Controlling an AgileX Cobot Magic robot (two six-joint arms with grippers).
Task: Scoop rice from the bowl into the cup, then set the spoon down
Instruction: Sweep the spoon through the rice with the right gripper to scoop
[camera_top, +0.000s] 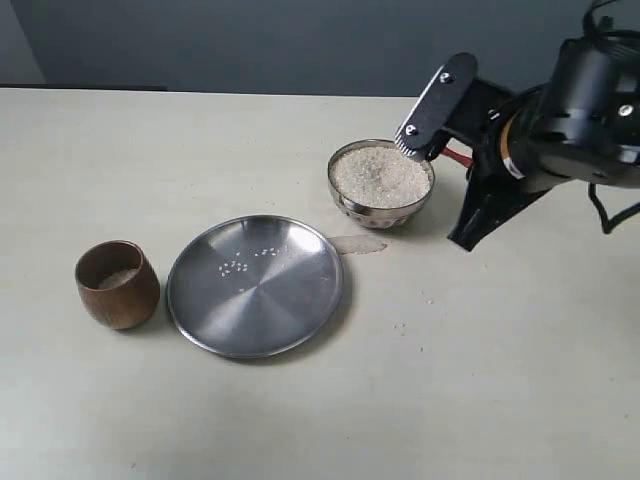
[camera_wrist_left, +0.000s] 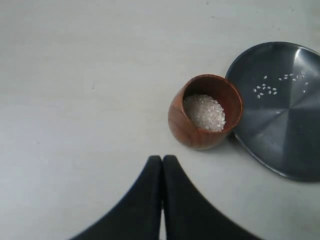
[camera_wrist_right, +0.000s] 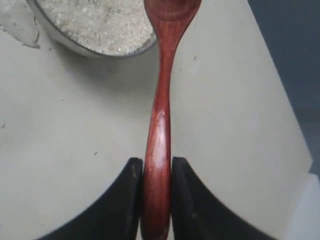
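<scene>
The left gripper (camera_wrist_left: 162, 161) is hanging near the cup (camera_top: 117, 284), pressed shut with nothing between its fingers. The cup is standing upright at the left of the table (camera_top: 480, 380), right beside the plate (camera_top: 280, 315); whether they are touching cannot be told. It is carrying a shallow layer of rice (camera_wrist_left: 204, 112), so some scooping is judged done. A few stray grains (camera_top: 235, 266) are lying on the plate. To the right, the bowl (camera_top: 381, 183) is sitting nearly full. The right gripper (camera_wrist_right: 156, 167) is clamping the spoon (camera_wrist_right: 159, 125) by its handle, with the head reaching over the bowl's rim.

Judgement: further scoops are possibly remaining, and setting the spoon down is not yet done.

The spoon head is running off the wrist picture, so any load cannot be told. A pale patch (camera_top: 358, 244) by the plate is reading as spill or smear, uncertain which.
</scene>
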